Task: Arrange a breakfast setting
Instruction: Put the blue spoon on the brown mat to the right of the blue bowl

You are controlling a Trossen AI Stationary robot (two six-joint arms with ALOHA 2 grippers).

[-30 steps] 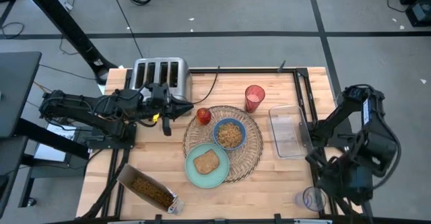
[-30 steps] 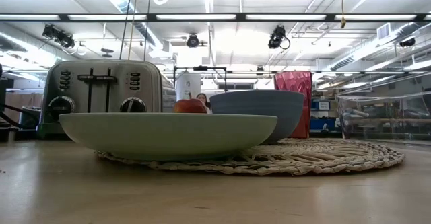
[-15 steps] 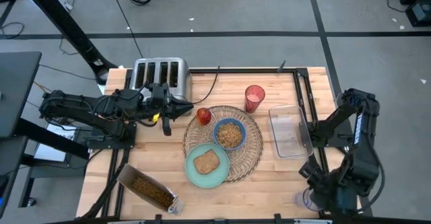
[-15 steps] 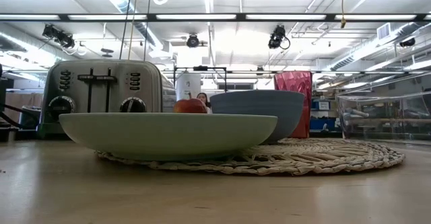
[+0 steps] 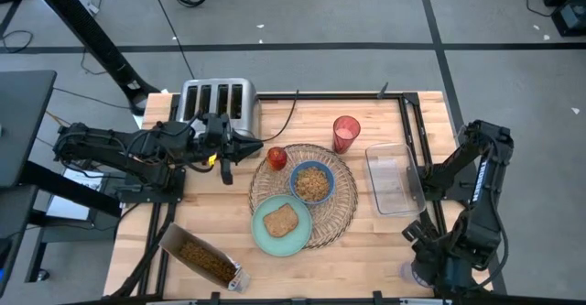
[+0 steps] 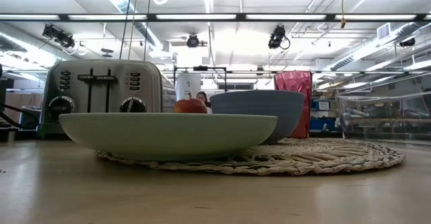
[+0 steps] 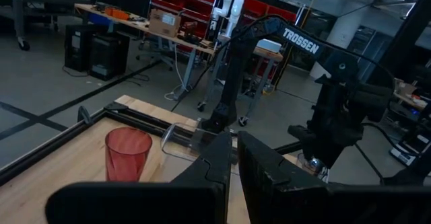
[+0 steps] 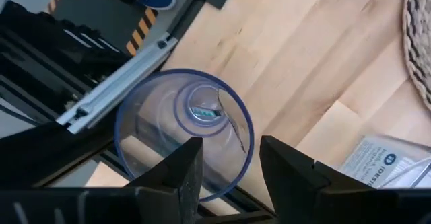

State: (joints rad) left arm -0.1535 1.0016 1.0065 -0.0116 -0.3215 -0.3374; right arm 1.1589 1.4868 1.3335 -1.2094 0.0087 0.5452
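I see my right gripper (image 8: 229, 167) parted over a clear cup (image 8: 183, 140) at the table's (image 5: 366, 241) front right corner; left gripper (image 7: 229, 177) nearly closed, empty

The wooden bench (image 5: 366, 236) carries a toaster (image 5: 218, 102), wicker placemat (image 5: 337, 195), red cup (image 5: 346, 132), clear tray (image 5: 392, 179), cereal bag (image 5: 203, 257) and clear glass (image 8: 183, 138).
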